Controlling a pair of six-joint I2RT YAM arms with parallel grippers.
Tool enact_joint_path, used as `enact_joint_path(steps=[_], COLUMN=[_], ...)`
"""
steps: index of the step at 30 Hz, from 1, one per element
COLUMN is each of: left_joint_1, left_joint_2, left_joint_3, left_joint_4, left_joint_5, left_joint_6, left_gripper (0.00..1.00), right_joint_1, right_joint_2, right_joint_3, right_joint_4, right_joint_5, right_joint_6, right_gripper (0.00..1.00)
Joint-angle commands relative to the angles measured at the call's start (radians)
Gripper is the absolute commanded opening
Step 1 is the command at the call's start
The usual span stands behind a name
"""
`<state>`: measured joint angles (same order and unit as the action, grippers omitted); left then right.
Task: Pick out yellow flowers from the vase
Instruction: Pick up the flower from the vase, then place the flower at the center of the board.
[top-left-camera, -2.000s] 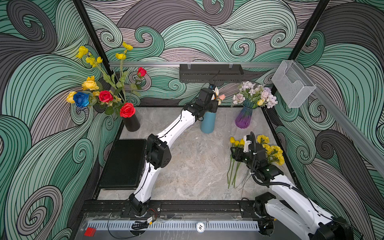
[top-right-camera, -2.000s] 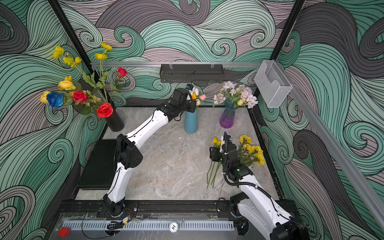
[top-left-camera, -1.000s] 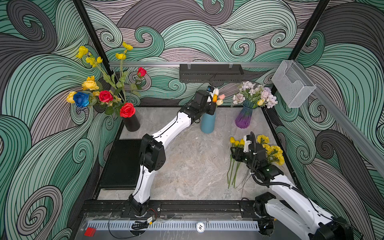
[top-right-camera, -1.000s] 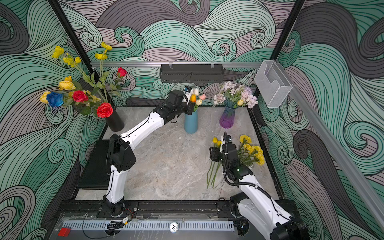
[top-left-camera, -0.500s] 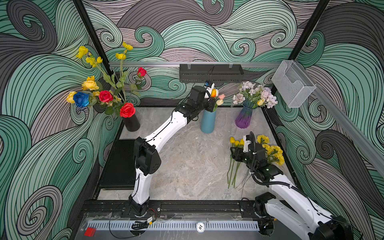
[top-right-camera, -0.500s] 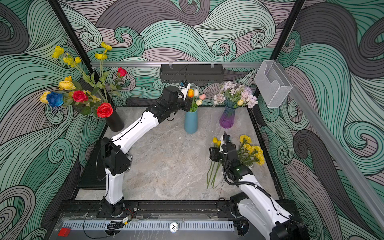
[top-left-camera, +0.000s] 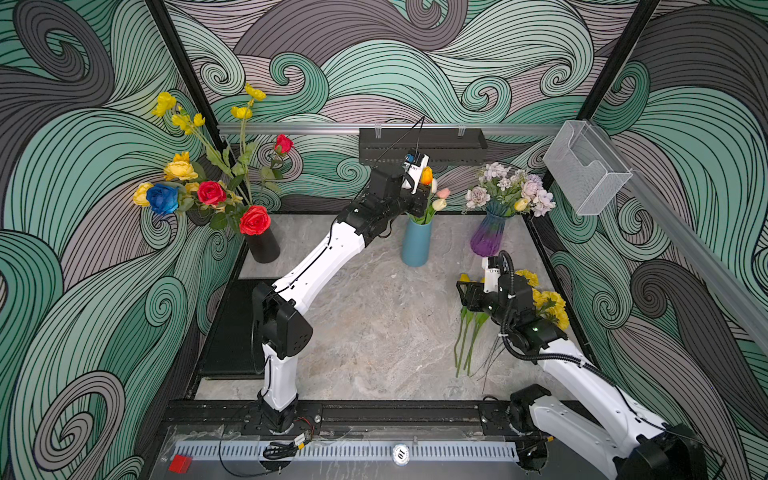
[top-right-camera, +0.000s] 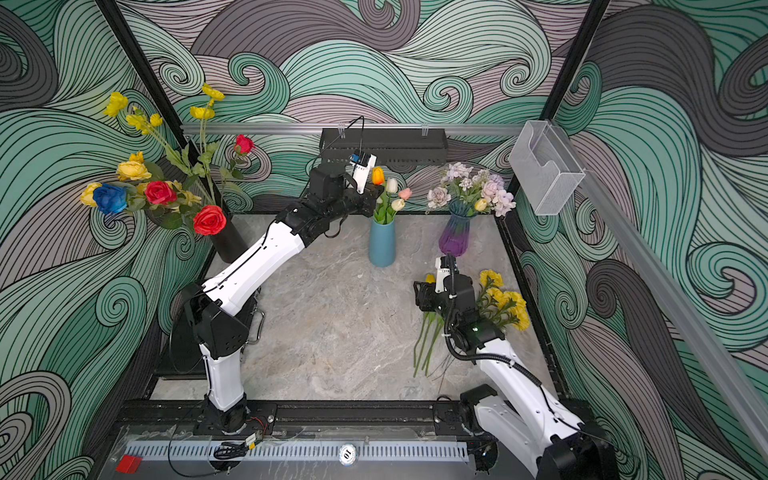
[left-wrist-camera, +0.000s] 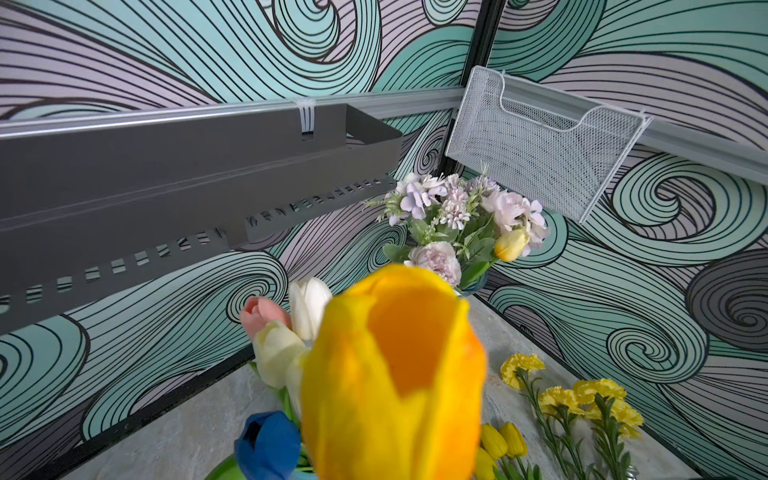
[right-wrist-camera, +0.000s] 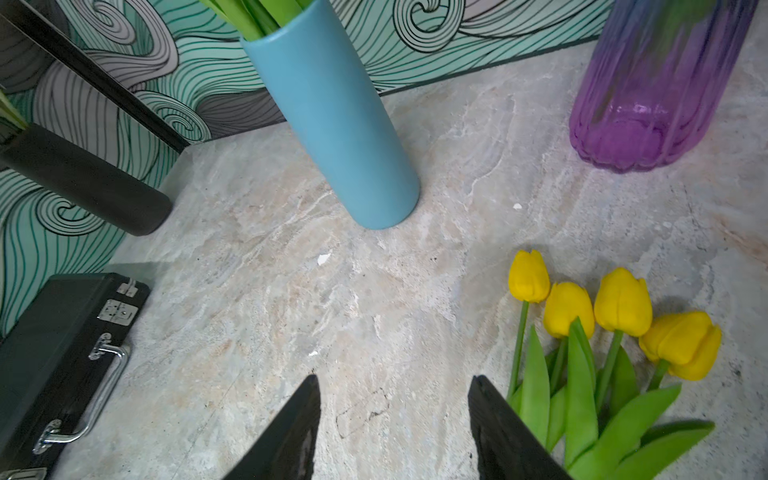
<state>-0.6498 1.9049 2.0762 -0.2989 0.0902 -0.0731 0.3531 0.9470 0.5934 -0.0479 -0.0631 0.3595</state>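
Note:
A yellow-orange tulip (top-left-camera: 427, 176) stands above the other blooms in the blue vase (top-left-camera: 416, 245). My left gripper (top-left-camera: 423, 192) is shut on its stem just below the bloom. In the left wrist view this tulip (left-wrist-camera: 395, 374) fills the foreground and hides the jaws. More yellow flowers (top-left-camera: 179, 169) stand in the black vase (top-left-camera: 262, 245), and one yellow tulip (top-left-camera: 520, 204) in the purple vase (top-left-camera: 488, 237). Several yellow tulips (right-wrist-camera: 621, 301) and yellow pom-poms (top-left-camera: 550, 303) lie on the table. My right gripper (right-wrist-camera: 395, 415) hangs open and holds nothing, just beside those tulips.
White, pink and blue tulips (left-wrist-camera: 307, 307) stay in the blue vase. A black case (right-wrist-camera: 54, 353) lies at the table's left edge. A black tray (top-left-camera: 422, 143) hangs on the back rail right above my left gripper. A mesh basket (top-left-camera: 586, 170) hangs at the back right.
My left gripper has risen above the blue vase, and the yellow-orange tulip has come up with it. The left elbow has swung left. The right arm has risen a little.

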Motion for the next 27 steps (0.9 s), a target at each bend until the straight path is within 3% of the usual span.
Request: enact_joint_path(steps=[1,14,20,27], left_joint_1=[0.004,0.004,0.003,0.001], left_joint_2=[-0.081,-0.209,-0.277,-0.317], left_joint_3=[0.01,0.093,0.04,-0.067], left_joint_4=[0.004,-0.171,-0.225,-0.232], left_joint_5=[0.011,0.116,0.2,0.308], left_joint_6=[0.028,-0.009,-0.052,-0.106], left_gripper=[0.05,0.02,0.01,0.01], right_joint_1=[-0.007,0.051,0.128,0.164], right_joint_2=[0.025,0.104,0.149,0.22], right_joint_3=[0.059,0.255,0.334,0.403], right_joint_4=[0.054,0.248,0.304,0.32], right_joint_5=[-0.066,-0.229,-0.25,-0.225], right_joint_6=[-0.055,-0.305,-0.436,-0.451], right_gripper=[0.55,0.57,0.59,0.57])
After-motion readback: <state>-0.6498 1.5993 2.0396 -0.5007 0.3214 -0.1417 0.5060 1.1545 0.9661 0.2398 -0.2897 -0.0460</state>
